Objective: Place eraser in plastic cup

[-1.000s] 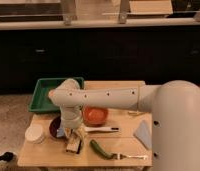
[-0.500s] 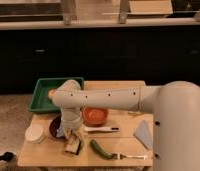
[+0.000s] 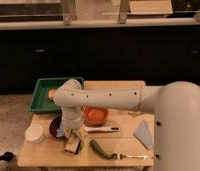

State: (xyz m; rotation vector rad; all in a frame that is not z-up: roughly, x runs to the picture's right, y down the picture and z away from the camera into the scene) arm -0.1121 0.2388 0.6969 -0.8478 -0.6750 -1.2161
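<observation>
My gripper (image 3: 73, 144) hangs from the white arm (image 3: 108, 97) and sits low over the front left of the wooden table (image 3: 123, 145), just in front of the dark bowl (image 3: 55, 127). A small pale thing shows at its tip; I cannot tell whether it is the eraser. The light-green plastic cup does not show; it is hidden or out of view, perhaps behind the arm.
A green tray (image 3: 43, 97) stands at the back left with an orange item (image 3: 52, 93) in it. A white lidded container (image 3: 34, 133) is at the left, an orange bowl (image 3: 95, 116) mid-table, a green vegetable (image 3: 100, 149), a fork (image 3: 129, 156), a pale napkin (image 3: 143, 134).
The arm's elbow has shifted slightly to the right. The gripper stays low at the same spot near the dark bowl.
</observation>
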